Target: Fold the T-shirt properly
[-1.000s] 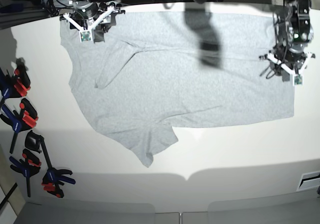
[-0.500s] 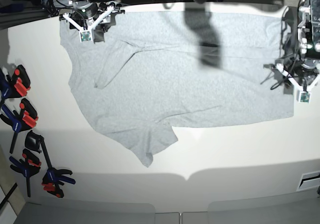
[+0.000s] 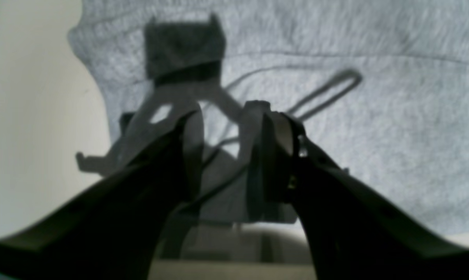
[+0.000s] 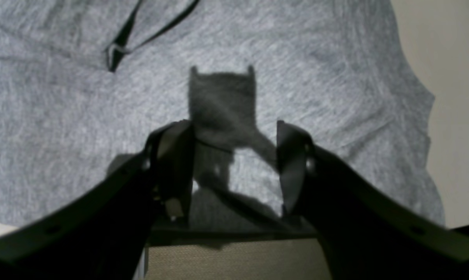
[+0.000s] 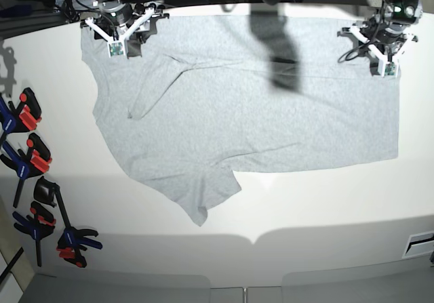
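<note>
The light grey T-shirt point(image 5: 244, 113) lies spread flat on the white table point(image 5: 325, 208), plain side up, with one sleeve point(image 5: 203, 194) pointing toward the front. My right gripper point(image 5: 119, 40) hovers over the shirt's far left corner. In the right wrist view this gripper point(image 4: 234, 132) is open, with only grey cloth point(image 4: 63, 136) below the gap. My left gripper point(image 5: 380, 51) hangs over the far right corner. Its fingers point(image 3: 230, 120) stand apart with nothing between them, above the shirt point(image 3: 374, 116) near its edge.
Several blue and black clamps point(image 5: 27, 160) with red tips lie along the table's left edge. Cables and dark equipment line the back edge. A dark shadow point(image 5: 278, 45) falls across the shirt's far middle. Bare table point(image 3: 24, 116) shows beside the shirt's edge.
The left arm swung from the shirt's right edge, first toward the front, then back to the far right corner. The right arm and the shirt have not moved.
</note>
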